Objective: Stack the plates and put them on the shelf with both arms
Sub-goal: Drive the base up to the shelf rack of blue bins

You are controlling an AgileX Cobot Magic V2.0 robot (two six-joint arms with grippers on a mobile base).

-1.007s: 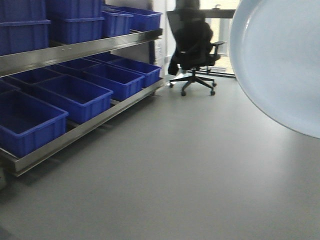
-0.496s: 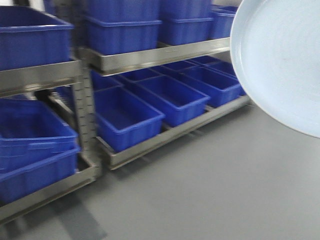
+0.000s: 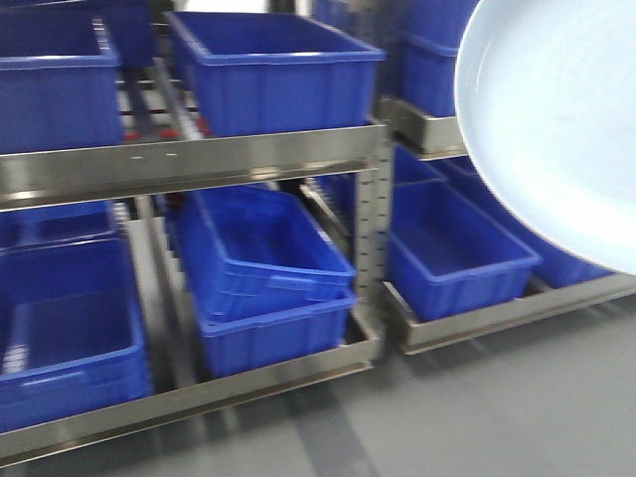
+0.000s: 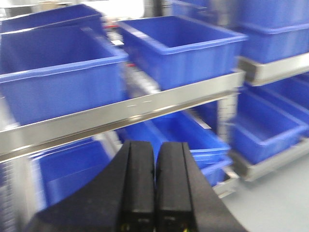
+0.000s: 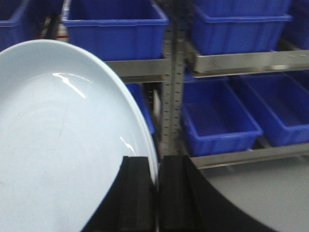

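The plate point(image 5: 63, 145) is clamped by its rim in the R gripper point(image 5: 157, 193), jaws pinched on the edge. The disc is held near upright, its face spread up & to the left of the grip, toward the L arm. Whether 1 plate or 2 stacked is held can't be told. The L gripper point(image 4: 155, 183) is seen w/ jaws pressed together, nothing between. Ahead, well apart, the steel shelf point(image 3: 199, 164) is loaded w/ blue bins point(image 3: 268, 70). Tipping flat is judged necessary before placing; L arm is free for support.
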